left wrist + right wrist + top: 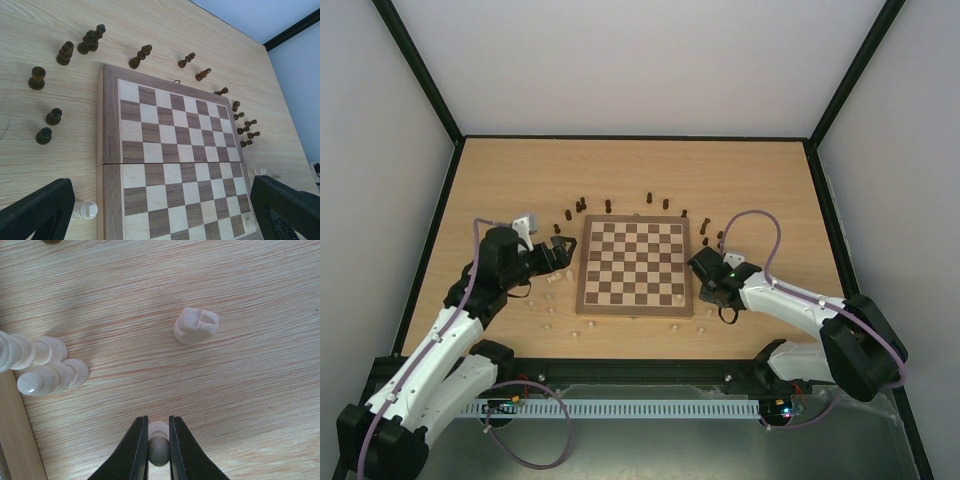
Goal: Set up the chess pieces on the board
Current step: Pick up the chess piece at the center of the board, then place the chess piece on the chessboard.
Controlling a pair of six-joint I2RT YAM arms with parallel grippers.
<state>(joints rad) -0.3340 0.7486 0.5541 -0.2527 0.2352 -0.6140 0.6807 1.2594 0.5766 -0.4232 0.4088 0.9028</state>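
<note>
Right claw [158, 419]: clenched on a small pale pawn [158, 435], one black finger [137, 447] on each side of the piece's round head, low over the desk [240, 390].
Held pawn: pinched between the right claw's fingertips, off the board; whether it is raised off the desk or resting on it cannot be told.
Ahead of the right claw: a pale notched piece [196, 326] sits alone on the desk, ahead and to the right, well apart from the fingers.
Left of the right claw: two pale pieces [50, 377] close together on the desk.
Left claw [162, 185]: released, fingers spread wide with nothing between them, hanging over the board's left side.
Board [107, 125]: flat on the desk, below and ahead of the left claw, with nearly every square bare.
Piece on the board: one pale piece [248, 223] on a corner square, just beside the left claw's right finger.
Dark pieces [140, 56]: strung in an arc on the desk beyond the left claw, around the board's far edge and corners, none on a square.
By the left claw's left finger: a pale piece [85, 210] on the desk, just outside the board's border.
From above: the right claw [712, 295] is just off the board's near right corner, and the left claw [560, 255] is at its left edge.
</note>
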